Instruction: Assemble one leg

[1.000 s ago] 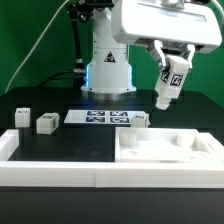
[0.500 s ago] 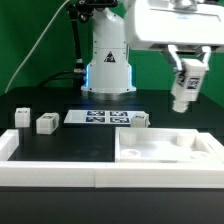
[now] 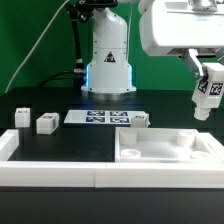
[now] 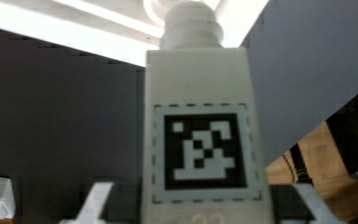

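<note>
My gripper (image 3: 205, 74) is shut on a white leg (image 3: 204, 106) with a black-and-white marker tag on one face. It holds the leg in the air at the exterior view's right, above the far right corner of the large white tray-like piece (image 3: 165, 156). In the wrist view the leg (image 4: 202, 90) fills the middle, tag facing the camera, with the fingers (image 4: 101, 200) pressed on either side of it. Three more small white legs rest on the table: two at the left (image 3: 22, 117) (image 3: 46, 123) and one by the tray's back rim (image 3: 139, 120).
The marker board (image 3: 98, 118) lies flat in the middle of the black table. A long white raised rim (image 3: 50, 168) runs along the front. The robot's white base (image 3: 108, 60) stands behind the board.
My gripper has carried the leg toward the exterior view's right and slightly lower, from above the tray's back rim to near the right edge. The parts on the table have not moved.
</note>
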Robot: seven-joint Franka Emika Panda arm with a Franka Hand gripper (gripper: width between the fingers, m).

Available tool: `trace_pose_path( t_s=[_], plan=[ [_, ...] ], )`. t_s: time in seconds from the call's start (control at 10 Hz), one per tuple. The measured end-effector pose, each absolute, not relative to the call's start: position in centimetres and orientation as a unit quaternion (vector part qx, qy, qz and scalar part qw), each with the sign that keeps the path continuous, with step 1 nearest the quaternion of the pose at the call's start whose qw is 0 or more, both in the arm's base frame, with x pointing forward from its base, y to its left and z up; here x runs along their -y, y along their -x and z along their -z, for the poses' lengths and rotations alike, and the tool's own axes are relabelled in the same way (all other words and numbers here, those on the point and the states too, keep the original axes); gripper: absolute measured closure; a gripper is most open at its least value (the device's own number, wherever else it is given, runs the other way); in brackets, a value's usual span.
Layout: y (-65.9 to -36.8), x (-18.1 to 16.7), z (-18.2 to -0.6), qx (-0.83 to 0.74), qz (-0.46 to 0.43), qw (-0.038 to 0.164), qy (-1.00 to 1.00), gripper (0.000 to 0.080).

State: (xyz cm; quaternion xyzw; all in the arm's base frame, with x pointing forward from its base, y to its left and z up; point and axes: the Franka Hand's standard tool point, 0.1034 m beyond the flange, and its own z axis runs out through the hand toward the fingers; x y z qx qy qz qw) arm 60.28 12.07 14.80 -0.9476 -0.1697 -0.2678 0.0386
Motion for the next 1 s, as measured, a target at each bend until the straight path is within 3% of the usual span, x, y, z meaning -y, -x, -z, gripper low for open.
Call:
trace_pose_path(
  t_s=[0.4,0.6,1.0],
  plan=[
    [-60.4,-11.8,-14.4,0.168,0.265,0.038,0.949,0.0508],
    [-61.9,-11.5,-13.6,0.161,0.267,0.041,0.949,0.0508],
    [-62.6,-10.5,-13.7,0.158,0.300,0.026,0.940,0.0507]
  ],
)
